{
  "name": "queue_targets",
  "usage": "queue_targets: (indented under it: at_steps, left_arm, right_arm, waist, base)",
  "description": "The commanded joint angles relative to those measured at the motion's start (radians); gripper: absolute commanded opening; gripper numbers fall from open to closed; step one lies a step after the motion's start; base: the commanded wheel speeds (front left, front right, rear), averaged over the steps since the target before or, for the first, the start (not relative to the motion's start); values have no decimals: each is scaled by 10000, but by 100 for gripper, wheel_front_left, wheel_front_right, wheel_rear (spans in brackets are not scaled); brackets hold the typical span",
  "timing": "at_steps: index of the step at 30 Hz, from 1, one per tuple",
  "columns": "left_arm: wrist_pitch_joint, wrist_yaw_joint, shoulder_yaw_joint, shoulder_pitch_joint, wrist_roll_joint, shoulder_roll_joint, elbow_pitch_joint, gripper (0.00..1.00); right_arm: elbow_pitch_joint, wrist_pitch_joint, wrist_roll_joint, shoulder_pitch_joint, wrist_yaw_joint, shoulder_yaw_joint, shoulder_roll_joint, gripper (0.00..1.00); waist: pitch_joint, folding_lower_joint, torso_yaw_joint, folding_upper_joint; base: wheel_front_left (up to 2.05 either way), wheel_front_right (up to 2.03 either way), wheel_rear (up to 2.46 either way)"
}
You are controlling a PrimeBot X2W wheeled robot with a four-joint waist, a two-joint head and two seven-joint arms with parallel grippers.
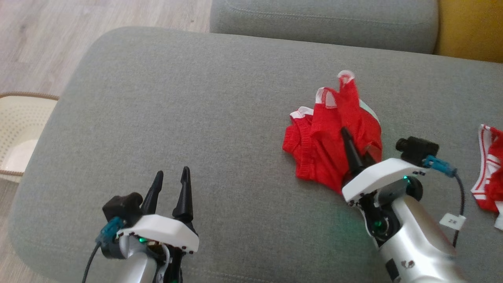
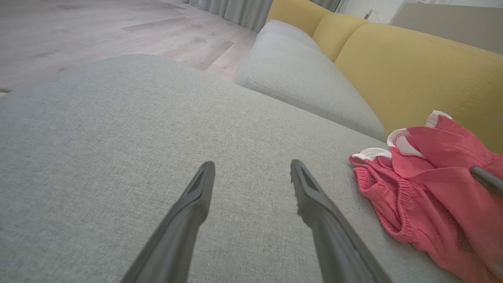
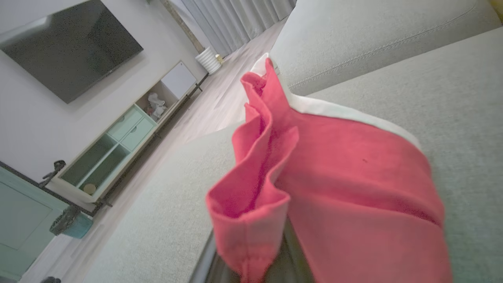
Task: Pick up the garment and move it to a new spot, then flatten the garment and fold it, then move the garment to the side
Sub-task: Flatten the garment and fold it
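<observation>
Garment: red garment (image 1: 334, 141) with white trim is sitting bunched on the grey cushion (image 1: 196, 118), right of centre, part of it standing up in folds.
Right claw: right gripper (image 1: 346, 134) is pinching the garment, fingers pressed together; in the right wrist view, cloth (image 3: 334, 188) is draping over them.
Left claw: left gripper (image 1: 171, 173) is hovering spread wide over bare cushion, garment at its 2 o'clock, well apart.
Open room: cushion is lying bare from the garment's 9 o'clock out to its rounded left edge.
Edges: 2nd red-and-white garment (image 1: 489, 169) is lying at 3 o'clock near the frame edge; basket (image 1: 19, 129) is sitting on the floor (image 1: 59, 23) past the left edge; back cushion (image 1: 322, 19) is sitting at 12 o'clock.
</observation>
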Motion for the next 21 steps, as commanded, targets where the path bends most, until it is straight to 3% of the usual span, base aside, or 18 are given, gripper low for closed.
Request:
queue_targets:
  at_steps: [1, 4, 5, 6, 21]
  left_arm:
    - [-122, 29, 266, -268, -62, 32, -289, 100]
    - [-122, 34, 244, -283, -100, 32, -308, 100]
    - [-122, 34, 233, -290, -112, 32, -310, 100]
    - [-122, 33, 213, -295, -126, 32, -311, 100]
    - [-122, 131, -48, -369, -457, 31, -354, 100]
  right_arm:
    - [-208, 1, -215, -283, -7, 324, 79, 0]
    - [14, 52, -426, -388, -7, 671, 79, 0]
    - [127, 5, -580, -438, -7, 735, 79, 44]
    - [272, -5, -700, -478, -7, 786, 79, 100]
    - [1494, 37, -1070, -955, -7, 2266, 79, 100]
  waist:
    - [31, 0, 76, 0]
    - [119, 0, 180, 0]
    - [148, 0, 209, 0]
    - [174, 0, 242, 0]
    - [494, 0, 571, 0]
  base:
    - [0, 0, 0]
    - [0, 0, 0]
    - [0, 0, 0]
    - [0, 0, 0]
    - [0, 0, 0]
